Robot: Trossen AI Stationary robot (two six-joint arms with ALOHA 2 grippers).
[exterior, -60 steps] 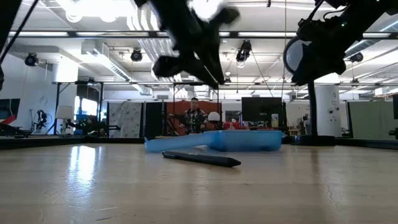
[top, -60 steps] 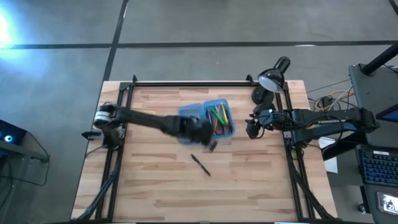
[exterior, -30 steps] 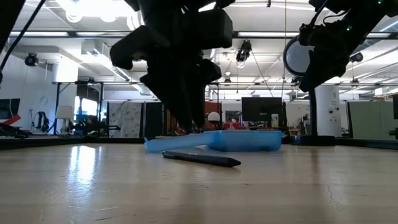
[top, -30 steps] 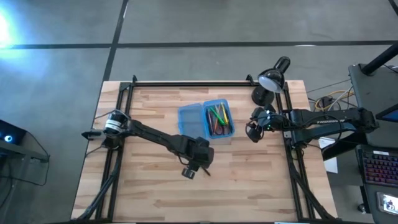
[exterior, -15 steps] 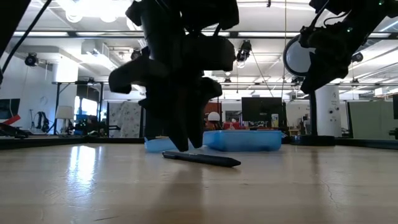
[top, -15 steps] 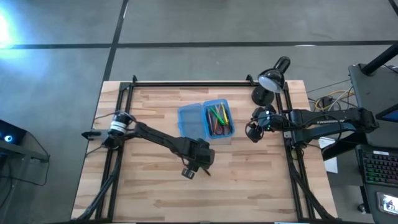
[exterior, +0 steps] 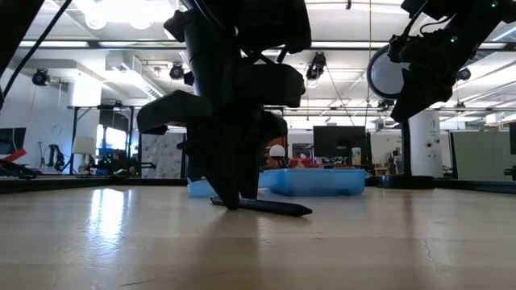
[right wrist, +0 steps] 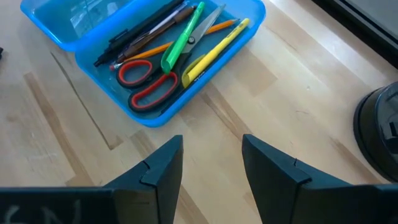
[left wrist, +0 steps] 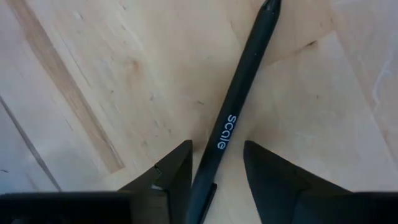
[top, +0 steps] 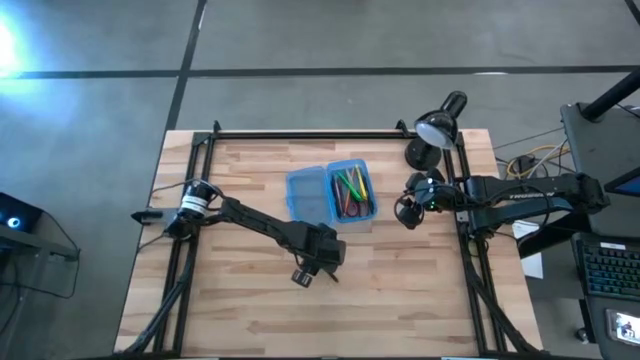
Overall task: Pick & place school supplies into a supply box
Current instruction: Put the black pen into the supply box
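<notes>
A black pen lies flat on the wooden table, near-side of the supply box; in the low view the pen lies in front of it. My left gripper is down at table level, open, with one finger on each side of the pen near one end. The blue supply box lies open; its right half holds red-handled scissors, green, yellow, orange and black pens. My right gripper hovers open to the right of the box. My left gripper comes from above, pointing down, fingers across the pen near one end. One finger stands right beside the pen's barrel; whether it touches I cannot tell. The other finger stands clear of it. The pen lies flat on the table.
A black desk lamp stands at the table's far right corner, its base near my right gripper. A black rail frame runs along the table's edges. Bare wood lies on the near half of the table.
My left gripper has come down over the pen, from well above the table until its fingertips reach the tabletop on either side of it. The pen and the box have stayed where they were.
</notes>
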